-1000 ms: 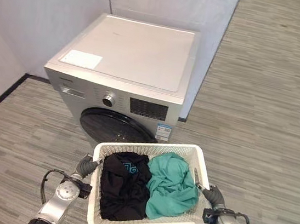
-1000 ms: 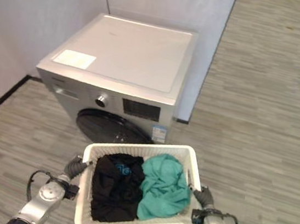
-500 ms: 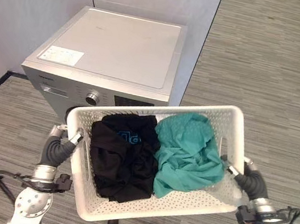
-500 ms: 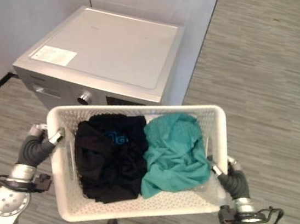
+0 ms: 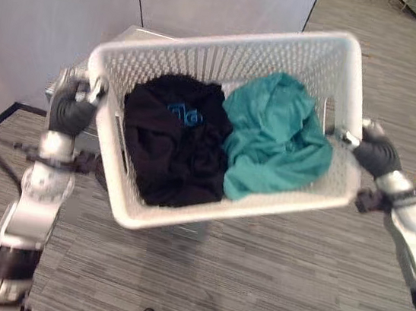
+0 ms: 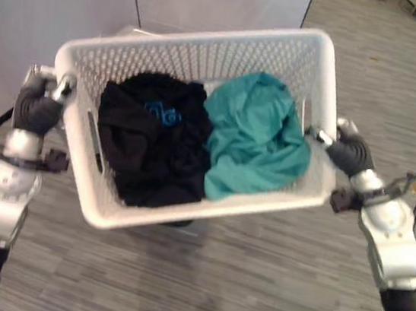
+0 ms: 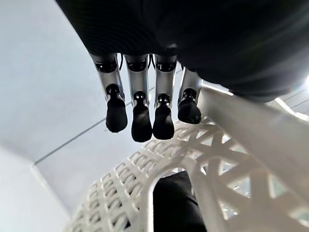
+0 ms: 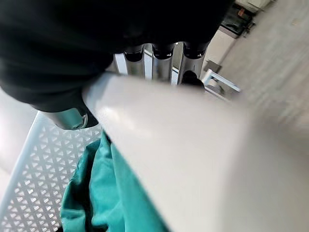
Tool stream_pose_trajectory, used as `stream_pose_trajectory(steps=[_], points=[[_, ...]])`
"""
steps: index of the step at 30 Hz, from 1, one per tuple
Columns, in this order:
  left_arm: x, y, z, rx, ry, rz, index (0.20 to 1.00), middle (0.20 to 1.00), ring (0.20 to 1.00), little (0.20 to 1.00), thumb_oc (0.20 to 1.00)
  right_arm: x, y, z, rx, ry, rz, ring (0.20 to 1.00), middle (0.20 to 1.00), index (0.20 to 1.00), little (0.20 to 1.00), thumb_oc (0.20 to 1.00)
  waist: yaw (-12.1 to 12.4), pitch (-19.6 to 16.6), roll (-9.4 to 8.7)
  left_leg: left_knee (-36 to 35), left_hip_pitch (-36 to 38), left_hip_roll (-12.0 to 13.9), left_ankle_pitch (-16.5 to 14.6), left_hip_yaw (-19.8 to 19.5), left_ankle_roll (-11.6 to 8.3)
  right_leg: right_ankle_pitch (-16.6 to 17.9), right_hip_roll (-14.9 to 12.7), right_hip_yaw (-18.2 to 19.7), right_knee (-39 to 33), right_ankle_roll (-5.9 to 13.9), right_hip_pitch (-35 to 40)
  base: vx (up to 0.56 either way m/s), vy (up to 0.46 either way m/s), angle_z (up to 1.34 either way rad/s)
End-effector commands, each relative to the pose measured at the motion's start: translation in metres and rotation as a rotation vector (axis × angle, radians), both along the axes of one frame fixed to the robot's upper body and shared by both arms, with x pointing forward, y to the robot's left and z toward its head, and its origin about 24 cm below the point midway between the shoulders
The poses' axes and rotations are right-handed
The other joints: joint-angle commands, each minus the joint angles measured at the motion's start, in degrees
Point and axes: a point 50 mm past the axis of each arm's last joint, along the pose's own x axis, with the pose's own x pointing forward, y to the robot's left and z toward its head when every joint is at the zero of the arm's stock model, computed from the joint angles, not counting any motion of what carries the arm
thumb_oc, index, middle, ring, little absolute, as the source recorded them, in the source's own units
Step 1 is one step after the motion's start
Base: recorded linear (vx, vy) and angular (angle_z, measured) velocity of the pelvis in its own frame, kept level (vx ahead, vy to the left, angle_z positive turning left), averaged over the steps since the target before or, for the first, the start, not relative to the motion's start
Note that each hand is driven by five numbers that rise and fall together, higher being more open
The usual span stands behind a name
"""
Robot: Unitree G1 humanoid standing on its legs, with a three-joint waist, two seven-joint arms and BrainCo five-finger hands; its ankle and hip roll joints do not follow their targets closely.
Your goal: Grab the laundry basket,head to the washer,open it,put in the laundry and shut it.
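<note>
Laundry basket [image 5: 206, 55], white and perforated, is held up high in front of the robot, tilted so its open top faces the camera. It hides most of the silver washer [image 5: 132, 34], which stands behind it against a pale wall [image 5: 50, 12], on grey striped flooring [image 5: 252, 284]. Inside the basket a black garment [image 5: 171, 143] lies on the robot's left side and a teal garment [image 5: 275, 137] on its right, touching each other. The left hand [image 5: 72, 107] grips the basket's left rim, fingers curled over the edge. The right hand [image 5: 373, 150] grips the opposite rim, fingers wrapped over it. Judging by the steep tilt, the clothes could slide toward the lower wall and spill over it. With the washer hidden, the basket might also bump its top.
</note>
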Motion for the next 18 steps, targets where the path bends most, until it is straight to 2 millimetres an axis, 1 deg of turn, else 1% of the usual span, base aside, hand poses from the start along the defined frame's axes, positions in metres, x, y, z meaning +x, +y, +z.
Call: stream_pose_trajectory(steps=[1,2,3,4,5,6,7,8,9,10,11,13,14,15,16,17,18], points=[[-0.004,0.029,0.062,-0.032,-0.222,0.151,0.2,0.2,0.2,0.2,0.2,0.003,0.004,0.047,0.098,-0.177,0.019,0.2,0.2,0.2,0.2,0.2,1.78,-2.92,-3.41,2.0,0.48,1.3,-6.41,-3.97,-0.04,0.22,-2.04,3.81,0.23,1.38,0.23,0.04,0.072,0.16],[0.01,0.022,0.087,-0.011,-0.233,0.152,0.2,0.2,0.2,0.2,0.2,0.018,0.016,0.058,0.08,-0.175,0.026,0.2,0.2,0.2,0.2,0.2,1.98,-3.2,-3.08,1.67,0.46,1.12,-6.71,-3.95,0.16,0.38,-2.23,3.66,0.24,1.81,0.09,0.04,0.079,0.07],[0.016,0.016,0.099,-0.003,-0.239,0.143,0.2,0.2,0.2,0.2,0.2,0.024,0.022,0.064,0.07,-0.178,0.025,0.2,0.2,0.2,0.2,0.2,2.11,-3.06,-2.96,1.55,0.23,1.0,-6.52,-3.95,0.27,0.67,-2.31,3.59,0.28,1.94,-0.2,0.04,0.078,0.07],[0.017,0.016,0.102,-0.002,-0.245,0.143,0.2,0.2,0.2,0.2,0.2,0.025,0.022,0.066,0.072,-0.183,0.024,0.2,0.2,0.2,0.2,0.2,2.13,-2.77,-3.11,1.64,-0.14,0.93,-6.07,-3.93,0.32,1.05,-2.37,3.62,0.32,1.89,-0.54,-0.01,0.057,0.09],[0.022,0.012,0.114,0.012,-0.247,0.148,0.2,0.2,0.2,0.2,0.2,0.034,0.03,0.072,0.058,-0.181,0.023,0.2,0.2,0.2,0.2,0.2,2.37,-2.63,-3.03,1.55,-0.5,0.76,-5.88,-3.91,0.38,1.54,-2.52,3.45,0.34,2.07,-0.88,0.03,0.079,0.12],[0.03,0.004,0.129,0.031,-0.242,0.148,0.2,0.2,0.2,0.2,0.2,0.046,0.042,0.078,0.054,-0.166,0.018,0.2,0.2,0.2,0.2,0.2,2.7,-2.49,-2.8,1.37,-0.84,0.52,-6.06,-4.14,0.49,1.85,-2.73,3.12,0.44,2.28,-1.09,0.06,0.078,0.1],[0.03,0.003,0.131,0.032,-0.246,0.148,0.2,0.2,0.2,0.2,0.2,0.046,0.042,0.08,0.057,-0.17,0.019,0.2,0.2,0.2,0.2,0.2,2.65,-2.35,-2.92,1.4,-0.96,0.5,-6.04,-4.18,0.5,1.88,-2.74,3.09,0.42,2.29,-1.17,0.06,0.072,0.06],[0.035,-0.001,0.137,0.046,-0.235,0.146,0.2,0.2,0.2,0.2,0.2,0.052,0.05,0.083,0.06,-0.158,0.028,0.2,0.2,0.2,0.2,0.2,2.83,-2.21,-2.93,1.31,-1.41,0.33,-5.84,-4.34,0.54,2.15,-2.81,2.92,0.42,2.38,-1.39,0.03,0.072,0.05],[0.046,-0.006,0.142,0.061,-0.2,0.173,0.2,0.2,0.2,0.2,0.2,0.064,0.067,0.084,0.058,-0.125,0.038,0.2,0.2,0.2,0.2,0.2,3.03,-1.97,-2.79,1.13,-2.2,-0.01,-5.53,-4.65,0.65,2.55,-2.89,2.63,0.17,2.5,-1.77,0.03,0.071,0.06],[0.046,-0.007,0.145,0.062,-0.203,0.173,0.2,0.2,0.2,0.2,0.2,0.064,0.067,0.085,0.06,-0.129,0.039,0.2,0.2,0.2,0.2,0.2,2.97,-1.86,-2.93,1.12,-2.3,-0.01,-5.51,-4.69,0.65,2.57,-2.9,2.59,0.14,2.5,-1.82,0.02,0.065,0.07],[0.052,-0.009,0.146,0.063,-0.181,0.182,0.2,0.2,0.2,0.2,0.2,0.069,0.073,0.088,0.066,-0.12,0.036,0.2,0.2,0.2,0.2,0.2,3.04,-1.67,-2.99,1.09,-2.65,-0.22,-5.33,-4.83,0.7,2.92,-2.96,2.43,-0.1,2.54,-1.95,0.01,0.033,0.06],[0.062,-0.014,0.148,0.066,-0.134,0.192,0.2,0.2,0.2,0.2,0.2,0.079,0.087,0.091,0.081,-0.092,0.033,0.2,0.2,0.2,0.2,0.2,3.19,-1.57,-2.97,0.91,-3.27,-0.39,-4.97,-4.93,0.66,3.66,-3.01,2.1,-0.46,2.72,-2.27,0.02,0.06,0.15],[0.071,-0.02,0.152,0.084,-0.092,0.219,0.2,0.2,0.2,0.2,0.2,0.087,0.097,0.096,0.092,-0.069,0.016,0.2,0.2,0.2,0.2,0.2,3.26,-1.43,-3.11,0.75,-4.05,-0.57,-4.55,-5.21,0.64,4.67,-3.06,1.78,-1.02,2.94,-2.63,0.03,0.068,0.21],[0.075,-0.021,0.153,0.087,-0.066,0.246,0.2,0.2,0.2,0.2,0.2,0.09,0.101,0.1,0.098,-0.06,0.008,0.2,0.2,0.2,0.2,0.2,3.3,-1.32,-3.18,0.8,-4.54,-0.67,-4.36,-5.32,0.59,5.21,-3.07,1.76,-1.35,3.07,-2.83,0.02,0.047,0.16],[0.075,-0.021,0.154,0.088,-0.068,0.246,0.2,0.2,0.2,0.2,0.2,0.091,0.101,0.102,0.099,-0.062,0.008,0.2,0.2,0.2,0.2,0.2,3.27,-1.25,-3.27,0.83,-4.63,-0.68,-4.36,-5.35,0.59,5.24,-3.07,1.74,-1.39,3.08,-2.86,0.01,0.048,0.04],[0.084,-0.027,0.152,0.102,-0.007,0.273,0.2,0.2,0.2,0.2,0.2,0.097,0.108,0.105,0.128,-0.036,-0.021,0.2,0.2,0.2,0.2,0.2,3.39,-1.08,-3.46,0.92,-5.46,-0.9,-4.11,-5.68,0.59,6.11,-3.12,1.62,-2.0,3.22,-3.08,0.01,0.029,0.04],[0.083,-0.027,0.152,0.102,-0.009,0.273,0.2,0.2,0.2,0.2,0.2,0.097,0.108,0.106,0.129,-0.038,-0.021,0.2,0.2,0.2,0.2,0.2,3.35,-1.04,-3.52,0.95,-5.53,-0.91,-4.11,-5.71,0.6,6.14,-3.13,1.59,-2.04,3.23,-3.1,0.01,0.05,0.1]])
